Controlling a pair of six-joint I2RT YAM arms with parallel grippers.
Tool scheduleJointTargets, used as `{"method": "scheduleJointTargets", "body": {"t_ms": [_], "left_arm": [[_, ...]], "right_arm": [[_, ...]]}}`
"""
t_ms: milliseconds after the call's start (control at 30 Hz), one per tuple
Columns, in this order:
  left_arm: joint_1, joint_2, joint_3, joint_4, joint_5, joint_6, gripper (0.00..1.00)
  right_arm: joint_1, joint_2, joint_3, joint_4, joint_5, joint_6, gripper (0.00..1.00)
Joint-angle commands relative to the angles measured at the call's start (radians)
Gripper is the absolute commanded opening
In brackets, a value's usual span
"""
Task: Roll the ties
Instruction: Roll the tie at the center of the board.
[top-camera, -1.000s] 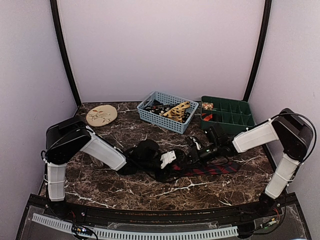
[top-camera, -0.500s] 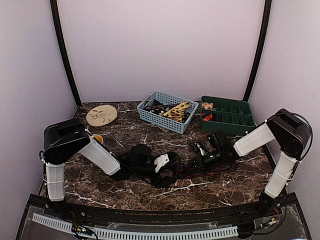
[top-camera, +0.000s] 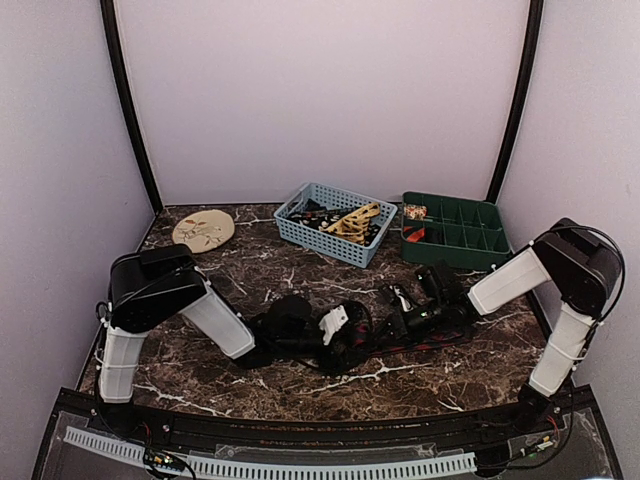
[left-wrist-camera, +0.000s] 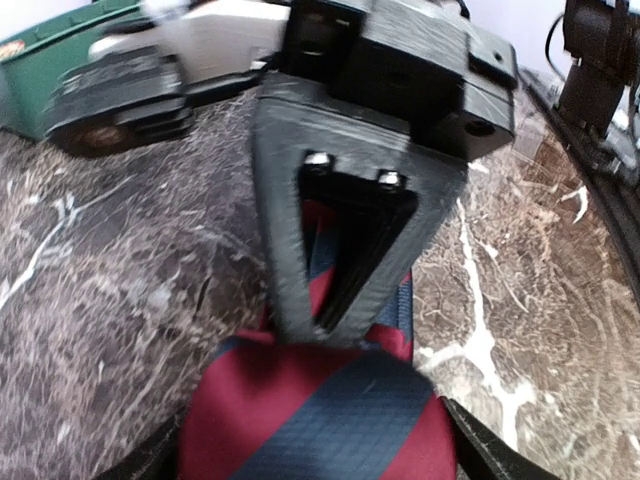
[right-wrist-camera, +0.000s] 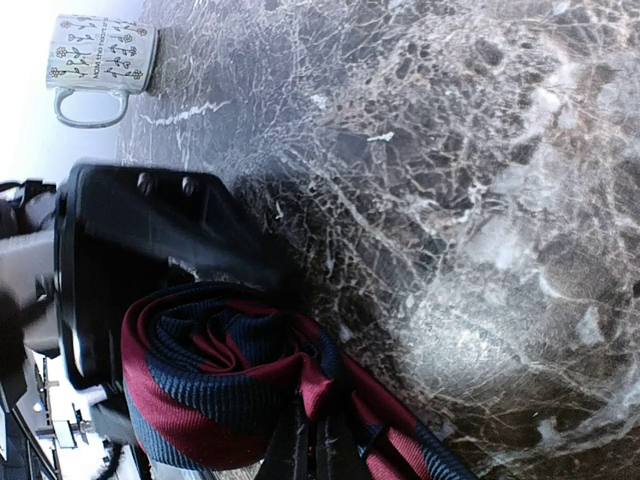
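Down at the middle of the tabletop (top-camera: 200, 375), the right fingers (left-wrist-camera: 278, 210) are pressing together on the striped tie (left-wrist-camera: 320, 420), pinching its red and navy cloth where the strip is meeting a loose coil. The left fingers (left-wrist-camera: 475, 460) are standing spread on either side of that coil. Only their dark edges are showing at the bottom corners of the left wrist view, so whether they are touching the cloth cannot be told. From above, both pairs of fingers are blending into one black cluster, and the tie is showing only as a thin red sliver under the right arm. A patterned mug (right-wrist-camera: 100, 58) is appearing in the right wrist view alone. Farther back, a blue basket (top-camera: 330, 243) is holding tan and dark ties (top-camera: 352, 222), tangled and hard to separate, beside a green tray (top-camera: 470, 250). A tan disc (top-camera: 203, 230) is lying at the back left.
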Motion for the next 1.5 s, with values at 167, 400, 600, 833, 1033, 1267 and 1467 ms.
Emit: {"method": "scheduleJointTargets", "body": {"t_ms": [167,400,600,833,1033,1267,1467], "left_arm": [[-0.055,0.023,0.071,-0.222,-0.202,0.223,0.77],[-0.055,0.062,0.081,-0.258,-0.241,0.191,0.66],[-0.053,0.063,0.085,-0.274,-0.225,0.184,0.56],[-0.030,0.041,0.074,-0.277,-0.148,0.164,0.62],[-0.020,-0.042,-0.059,-0.060,-0.008,0.141,0.67],[-0.015,-0.006,-0.074,0.113,0.020,0.008,0.66],[-0.013,0.064,-0.032,0.204,-0.024,-0.062,0.61]], "right_arm": [[0.003,-0.021,0.014,-0.152,0.075,-0.016,0.00],[0.021,-0.058,0.020,-0.174,0.047,0.003,0.00],[0.042,-0.092,0.018,-0.174,0.028,0.032,0.00],[0.034,0.036,-0.002,-0.114,0.040,0.017,0.00],[-0.006,0.100,-0.036,-0.071,0.058,0.002,0.00],[-0.007,0.131,-0.050,-0.050,0.059,-0.004,0.00],[-0.007,0.132,-0.052,-0.039,0.054,-0.003,0.00]]}}
